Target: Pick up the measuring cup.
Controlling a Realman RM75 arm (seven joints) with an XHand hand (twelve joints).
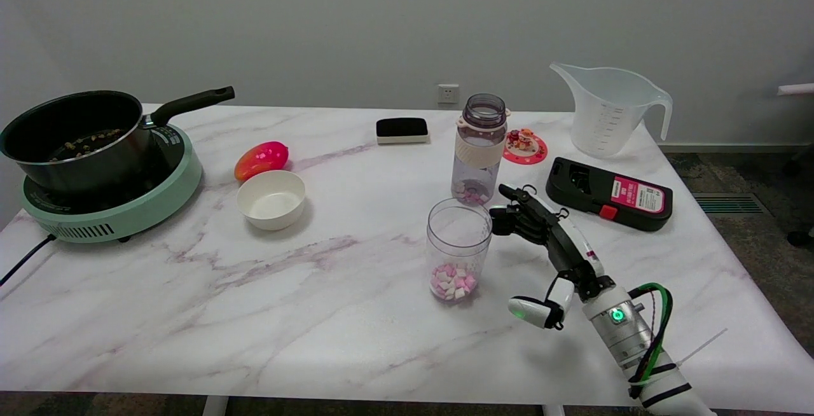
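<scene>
The measuring cup, a translucent jug with a spout, a handle and printed scale lines, stands upright at the table's far right corner. My right hand reaches in from the lower right, well in front of the jug. Its fingers stretch left, with the tips right beside the rim of a clear tumbler that holds pink and white marshmallows. I cannot tell whether they touch it. The thumb is spread wide toward the near edge. The hand is open and holds nothing.
A black and red device lies between my hand and the jug. A purple-tinted bottle stands behind the tumbler, with a pink coaster nearby. Further left are a black eraser, a white bowl, a mango and a pot on a green cooker.
</scene>
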